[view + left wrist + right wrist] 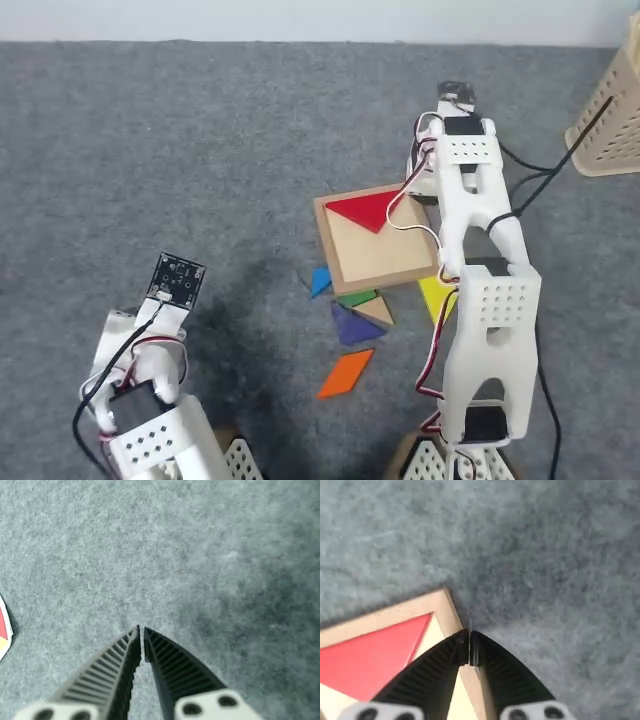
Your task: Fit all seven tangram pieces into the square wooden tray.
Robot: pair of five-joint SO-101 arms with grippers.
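Where the right wrist view looks down its own tool, the right gripper has its jaws closed, tip against tip, holding nothing. The tips sit directly above the rim of the square wooden tray, just beside one of its corners. The grey carpeted table lies beyond that corner.

In the high view, the right arm extends along the right side of the tray and covers the tray's far right corner.

Tray contents:
- The red triangle lies flat inside the tray, against the far edge. In the right wrist view, the red triangle lies near the closed tips, inside the rim.
- The rest of the tray floor is bare wood.

Pieces outside the tray, all on the carpet on its near side:
- The blue triangle is just beside the near left corner.
- The green piece, the tan triangle and the purple triangle are clustered together, edges touching or nearly so.
- The orange parallelogram lies nearer the arm bases, apart from the cluster.
- The yellow triangle is partly hidden under the right arm.

The left gripper is also closed and empty, above bare carpet. The left arm stands well apart from the tray and the pieces.

A slatted basket stands at the far right edge.
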